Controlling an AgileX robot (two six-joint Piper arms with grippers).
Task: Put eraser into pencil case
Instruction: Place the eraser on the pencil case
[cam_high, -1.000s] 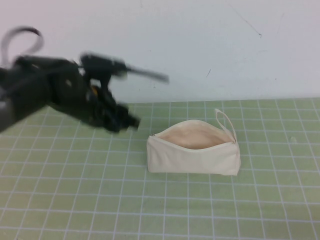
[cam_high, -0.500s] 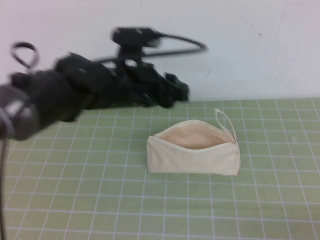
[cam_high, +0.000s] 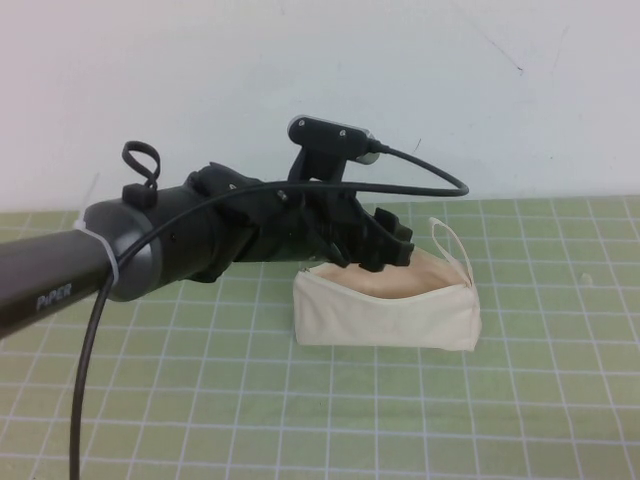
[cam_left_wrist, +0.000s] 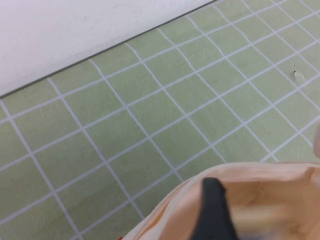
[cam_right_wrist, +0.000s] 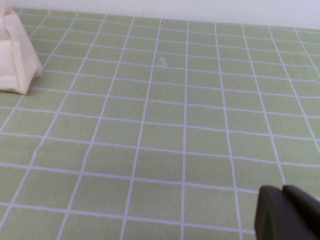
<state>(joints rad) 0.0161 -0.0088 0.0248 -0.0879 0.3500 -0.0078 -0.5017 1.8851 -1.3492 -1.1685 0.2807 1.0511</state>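
Your high view looks down across the bench. The left wrist camera sits close over the pencil case, while the right wrist camera sees it from farther off.

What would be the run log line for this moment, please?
left gripper: over open pencil case | eraser: not discernible | right gripper: parked above mat, away from case

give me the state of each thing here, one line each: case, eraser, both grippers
pencil case: unzipped, mouth open upward, standing on the green grid mat
eraser: blurred tan strip between the left fingers, over the case's mouth
left gripper: over the open case, opening
right gripper: parked low over bare mat, away from the case; only a dark tip shows
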